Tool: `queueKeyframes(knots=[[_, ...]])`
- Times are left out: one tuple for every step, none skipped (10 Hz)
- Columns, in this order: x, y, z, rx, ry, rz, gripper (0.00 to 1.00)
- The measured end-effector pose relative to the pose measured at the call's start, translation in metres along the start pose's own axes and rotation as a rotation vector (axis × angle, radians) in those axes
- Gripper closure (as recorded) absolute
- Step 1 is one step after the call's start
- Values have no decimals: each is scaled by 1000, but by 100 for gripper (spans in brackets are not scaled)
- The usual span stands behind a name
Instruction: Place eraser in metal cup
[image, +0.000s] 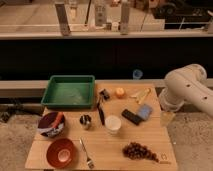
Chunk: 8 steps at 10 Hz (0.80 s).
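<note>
Red round bowl (62, 152) sits nearest on wooden table (115, 150). White arm (187, 86) bends down at right edge; gripper (167, 119) there, jaws apart, empty. Dark wall (100, 56) behind.

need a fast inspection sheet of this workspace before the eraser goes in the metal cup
surface: wooden table, crowded with items
job's things: eraser lies flat just right of the white cup; metal cup stands upright left of the white cup, nothing seen in it
clutter: green tray, black utensil, blue-grey piece, patterned bowl, red bowl, fork, grapes
grippers: gripper well above the table's right edge, below the white arm, apart from the eraser
cables: nothing seen
surroundings: dark wall with a pale ledge behind the table
</note>
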Motion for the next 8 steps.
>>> queueKeyframes(knots=[[0,0,0,0,0,0,20],[0,0,0,0,0,0,20],[0,0,0,0,0,0,20],[0,0,0,0,0,0,20],[0,0,0,0,0,0,20],[0,0,0,0,1,-2,20],[-7,0,5,0,8,-23,20],[-20,-1,11,0,15,-51,20]])
